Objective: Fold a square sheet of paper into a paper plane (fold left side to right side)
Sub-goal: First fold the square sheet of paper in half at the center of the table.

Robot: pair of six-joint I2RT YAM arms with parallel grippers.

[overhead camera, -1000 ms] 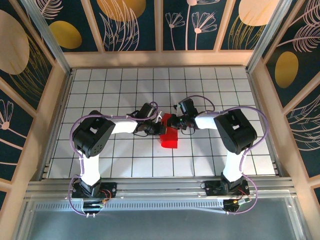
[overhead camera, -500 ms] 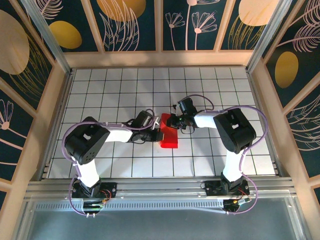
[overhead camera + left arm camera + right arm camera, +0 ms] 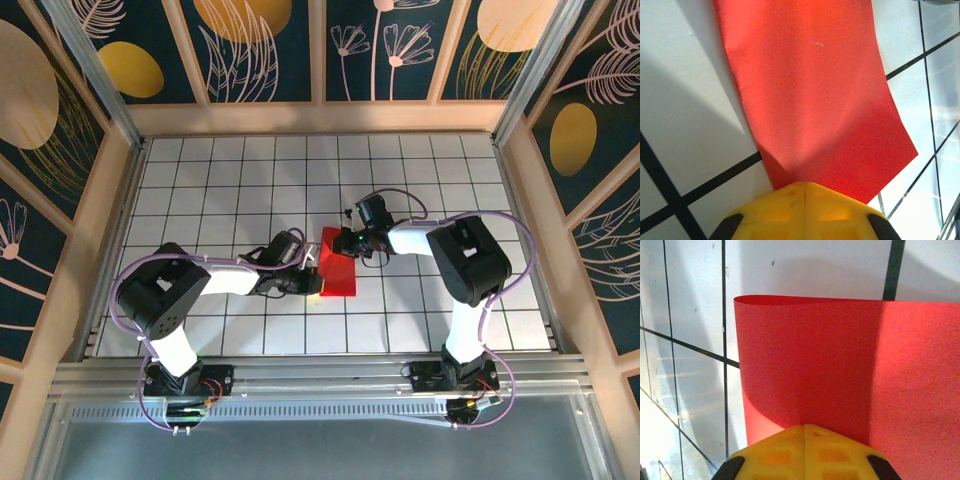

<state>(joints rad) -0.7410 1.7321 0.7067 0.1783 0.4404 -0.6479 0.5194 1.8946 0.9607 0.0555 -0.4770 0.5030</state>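
Plain bright red square sheet of paper on white black-gridded table; navy walls with gold floral motifs

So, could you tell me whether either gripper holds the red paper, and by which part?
Unclear: both are shut, tips meeting the red paper, left gripper at its near-left edge, right gripper at its far end; pinching or pressing cannot be told.

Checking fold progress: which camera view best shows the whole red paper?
Top external: the red paper shows almost its full outline. Left wrist crops its far end; right wrist shows its rounded fold edge, right side cropped.
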